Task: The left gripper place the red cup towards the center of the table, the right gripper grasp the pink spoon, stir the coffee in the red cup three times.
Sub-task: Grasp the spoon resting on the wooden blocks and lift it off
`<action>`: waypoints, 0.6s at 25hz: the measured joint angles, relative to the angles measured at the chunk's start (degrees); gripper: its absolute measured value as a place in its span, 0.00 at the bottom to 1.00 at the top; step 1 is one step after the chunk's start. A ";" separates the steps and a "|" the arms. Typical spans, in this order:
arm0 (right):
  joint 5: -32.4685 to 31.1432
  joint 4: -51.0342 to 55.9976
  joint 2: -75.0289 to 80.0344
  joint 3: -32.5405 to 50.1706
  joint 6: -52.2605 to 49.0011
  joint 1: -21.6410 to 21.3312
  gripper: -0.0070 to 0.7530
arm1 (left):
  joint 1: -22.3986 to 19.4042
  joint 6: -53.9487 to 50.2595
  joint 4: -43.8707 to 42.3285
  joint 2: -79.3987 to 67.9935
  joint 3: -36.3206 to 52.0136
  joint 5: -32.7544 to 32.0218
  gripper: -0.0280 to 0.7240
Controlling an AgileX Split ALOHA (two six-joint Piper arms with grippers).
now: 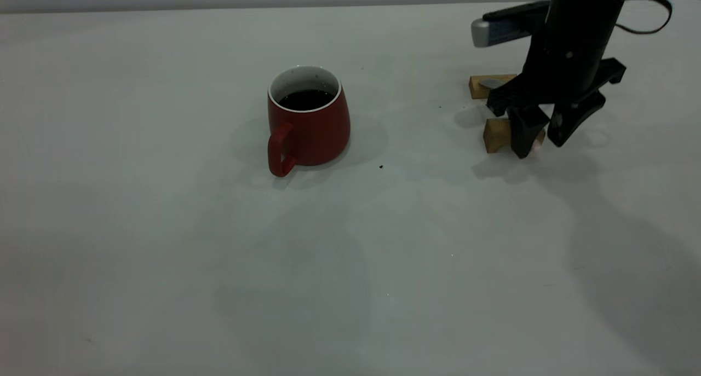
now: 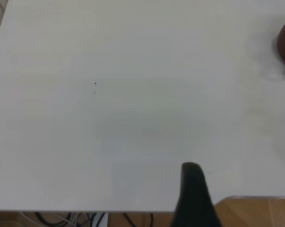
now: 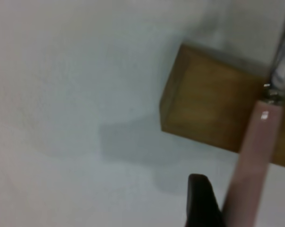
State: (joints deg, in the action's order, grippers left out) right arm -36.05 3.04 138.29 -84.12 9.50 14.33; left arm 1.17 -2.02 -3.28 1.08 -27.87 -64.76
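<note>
Red cup (image 1: 308,121) upright near the centre of the desk (image 1: 164,255), handle (image 1: 280,149) turned toward the camera, coffee (image 1: 306,99) dark and round inside the white interior. Pink spoon (image 3: 253,165) lies across the nearer wooden block (image 1: 497,134), its metal bowl resting on the farther block (image 1: 482,86), well to the right of the cup. Right tool (image 1: 539,135) is lowered over the spoon handle, fingers spread moderately on either side of it, not closed on it. Left tool (image 2: 194,194) is apart from the cup, above bare desk near the edge; one finger shows, so its state cannot be told
</note>
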 joint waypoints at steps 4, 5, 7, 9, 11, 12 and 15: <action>0.14 0.37 0.33 0.00 0.00 0.00 0.56 | 0.00 0.00 0.00 0.00 0.00 0.00 0.83; 0.14 0.37 0.33 0.00 0.00 0.00 0.50 | 0.00 0.00 0.00 0.00 0.00 0.00 0.83; 0.16 0.37 0.33 0.00 0.00 0.00 0.35 | 0.00 0.00 0.00 0.00 0.00 0.00 0.83; 0.09 0.37 0.33 0.00 -0.15 0.00 0.21 | 0.00 0.00 0.00 0.00 0.00 0.00 0.83; -0.44 0.37 0.24 0.00 -0.20 0.00 0.19 | 0.00 0.00 0.00 0.00 0.00 0.00 0.83; -0.91 0.37 -0.15 0.00 -0.39 0.00 0.19 | 0.00 0.00 0.00 0.00 0.00 0.00 0.83; -3.84 0.31 -2.93 0.00 -1.45 0.00 0.19 | 0.00 0.00 0.00 0.00 0.00 0.00 0.83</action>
State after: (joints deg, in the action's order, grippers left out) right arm -39.89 3.36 135.36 -84.12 8.04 14.33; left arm 1.17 -2.02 -3.28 1.08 -27.87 -64.76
